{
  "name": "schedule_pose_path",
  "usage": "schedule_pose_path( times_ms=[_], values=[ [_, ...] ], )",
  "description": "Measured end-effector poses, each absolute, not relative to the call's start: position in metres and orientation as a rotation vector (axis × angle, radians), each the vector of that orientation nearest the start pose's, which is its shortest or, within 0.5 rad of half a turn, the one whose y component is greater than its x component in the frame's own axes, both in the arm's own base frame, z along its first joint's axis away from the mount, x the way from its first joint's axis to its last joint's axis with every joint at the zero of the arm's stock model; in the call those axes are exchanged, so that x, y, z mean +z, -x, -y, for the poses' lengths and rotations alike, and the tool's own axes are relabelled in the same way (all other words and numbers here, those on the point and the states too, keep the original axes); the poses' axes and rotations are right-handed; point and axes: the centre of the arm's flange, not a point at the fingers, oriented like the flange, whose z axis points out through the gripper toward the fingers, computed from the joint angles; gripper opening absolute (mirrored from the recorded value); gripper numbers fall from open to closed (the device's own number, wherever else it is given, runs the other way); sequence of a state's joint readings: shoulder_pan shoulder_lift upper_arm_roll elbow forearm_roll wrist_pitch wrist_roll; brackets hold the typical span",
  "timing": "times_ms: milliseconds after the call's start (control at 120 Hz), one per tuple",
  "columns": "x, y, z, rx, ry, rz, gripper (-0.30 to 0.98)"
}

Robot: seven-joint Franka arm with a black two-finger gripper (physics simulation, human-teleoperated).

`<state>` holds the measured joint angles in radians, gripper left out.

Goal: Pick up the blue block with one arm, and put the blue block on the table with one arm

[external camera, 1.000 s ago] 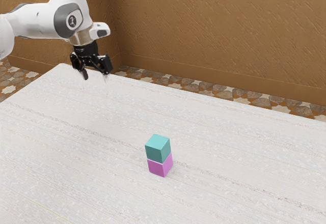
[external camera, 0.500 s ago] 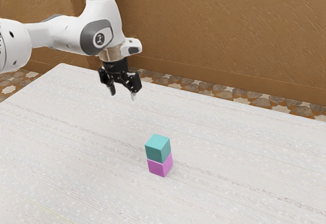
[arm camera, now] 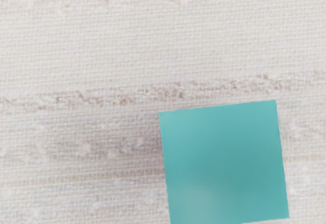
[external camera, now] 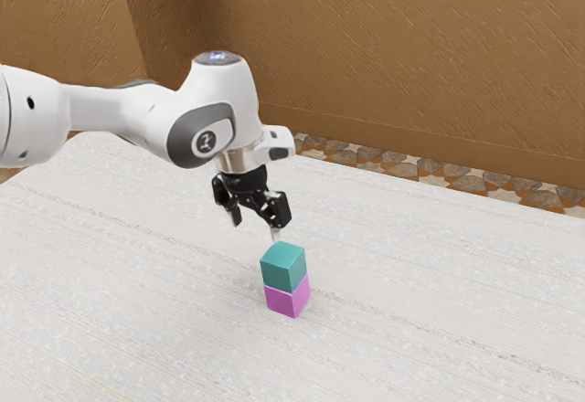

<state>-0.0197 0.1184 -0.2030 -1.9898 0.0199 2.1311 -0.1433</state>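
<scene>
Hovering mid-frame: one pincer (external camera: 256, 228), spread, empty; to be centred over blue block (external camera: 283, 267), lower centre, before descending, sparing pink block (external camera: 287, 299).

light bright, even | blue block (external camera: 283, 257) top lighter than sides | wrist view: soft shadow on table (arm camera: 76, 40) beside it

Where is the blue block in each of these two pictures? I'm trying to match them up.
Exterior view: the blue block sits on the pink block, below the gripper and toward the exterior view's right.
Wrist view: it is the large blue-green square, beside a brownish streak.
Shared landmark: the pale table.
</scene>
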Motion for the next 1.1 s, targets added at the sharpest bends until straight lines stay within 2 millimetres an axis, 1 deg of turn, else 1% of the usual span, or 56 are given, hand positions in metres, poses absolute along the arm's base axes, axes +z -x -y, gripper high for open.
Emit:
schedule_pose_path(
  times_ms=[58,183,392,492,600,800,967,1025,1100],
  values=[
    [0.409,-0.567,0.135,-0.062,3.154,-0.144,0.67],
    [0.409,-0.567,0.147,-0.094,3.165,-0.13,0.67],
    [0.386,-0.563,0.164,-0.08,3.182,-0.107,0.67],
    [0.377,-0.564,0.165,-0.075,3.187,-0.084,0.67],
    [0.374,-0.565,0.165,-0.079,3.191,-0.062,0.67],
    [0.36,-0.566,0.169,-0.055,3.194,-0.04,0.67],
    [0.354,-0.566,0.169,-0.046,3.196,-0.021,0.67],
    [0.351,-0.566,0.169,-0.042,3.196,-0.015,0.69],
    [0.351,-0.567,0.169,-0.042,3.196,-0.007,0.67]
  ],
)
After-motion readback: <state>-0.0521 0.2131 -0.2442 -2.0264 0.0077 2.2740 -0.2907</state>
